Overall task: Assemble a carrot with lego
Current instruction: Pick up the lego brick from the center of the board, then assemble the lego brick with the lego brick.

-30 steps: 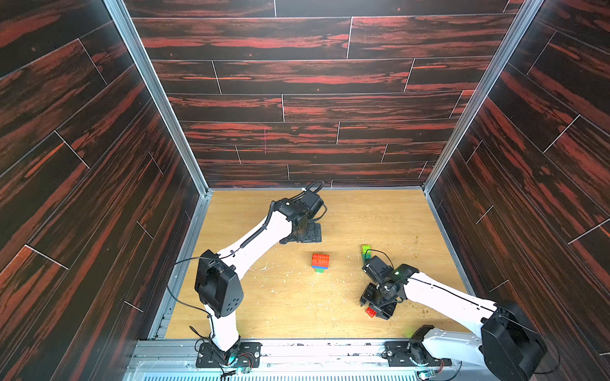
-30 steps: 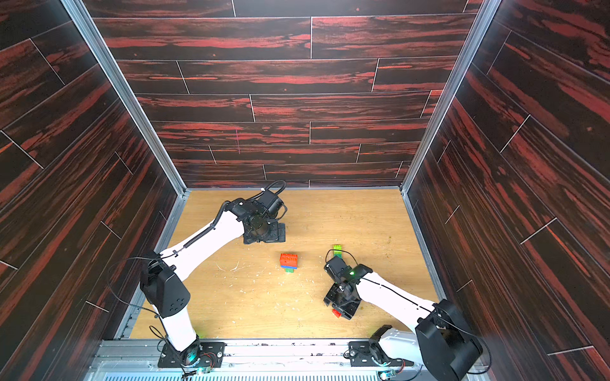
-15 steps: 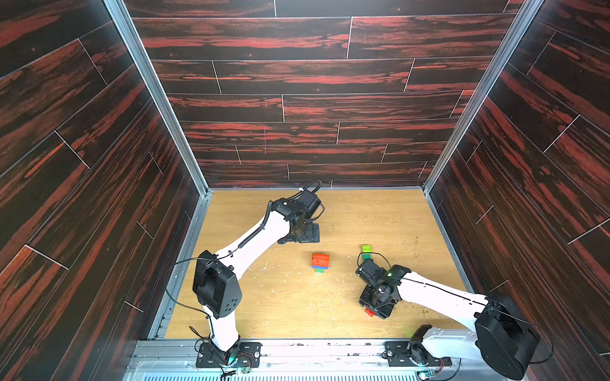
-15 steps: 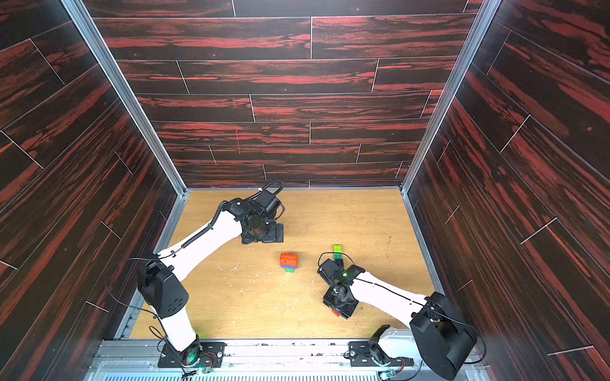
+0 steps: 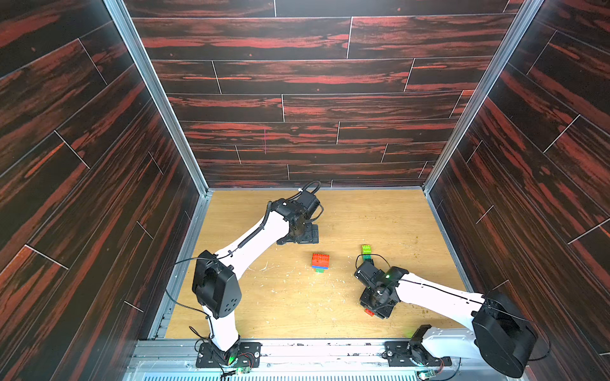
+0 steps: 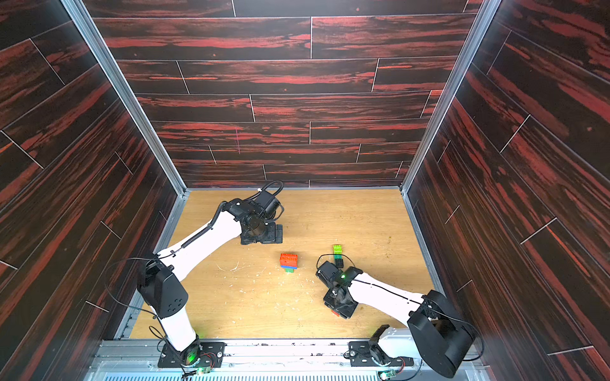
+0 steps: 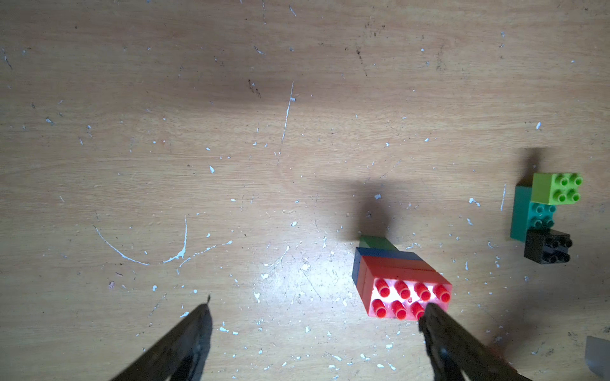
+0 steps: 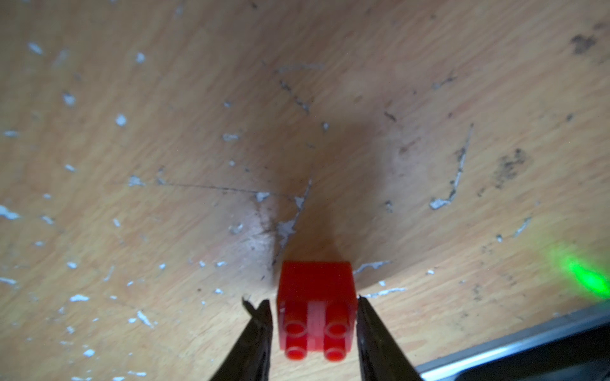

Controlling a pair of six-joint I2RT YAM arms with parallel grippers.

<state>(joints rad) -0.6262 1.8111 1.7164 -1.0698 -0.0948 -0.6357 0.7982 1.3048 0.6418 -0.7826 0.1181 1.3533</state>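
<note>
A stack [image 5: 320,260] [image 6: 288,260] of red long lego bricks on a blue and a green one stands mid-table; the left wrist view shows its studs [image 7: 402,287]. A lime brick [image 7: 554,188], a teal one [image 7: 528,214] and a black one [image 7: 548,247] sit joined to its right. My left gripper [image 5: 298,236] [image 7: 317,306] hangs open behind the stack, holding nothing. My right gripper [image 5: 374,310] [image 8: 313,301] points down near the front edge, its fingers [image 8: 257,333] against both sides of a small red square brick [image 8: 315,297] [image 6: 335,312] on the table.
The lime-teal-black cluster [image 5: 365,249] [image 6: 337,250] lies just behind my right wrist. Dark wooden walls close in the back and both sides. A metal rail [image 5: 297,346] runs along the front edge, close to the right gripper. White scratches mark the wood table [image 5: 280,306].
The right gripper's jaws have narrowed until they meet the small red brick's sides, and that arm's wrist has shifted slightly left. The left arm has barely moved.
</note>
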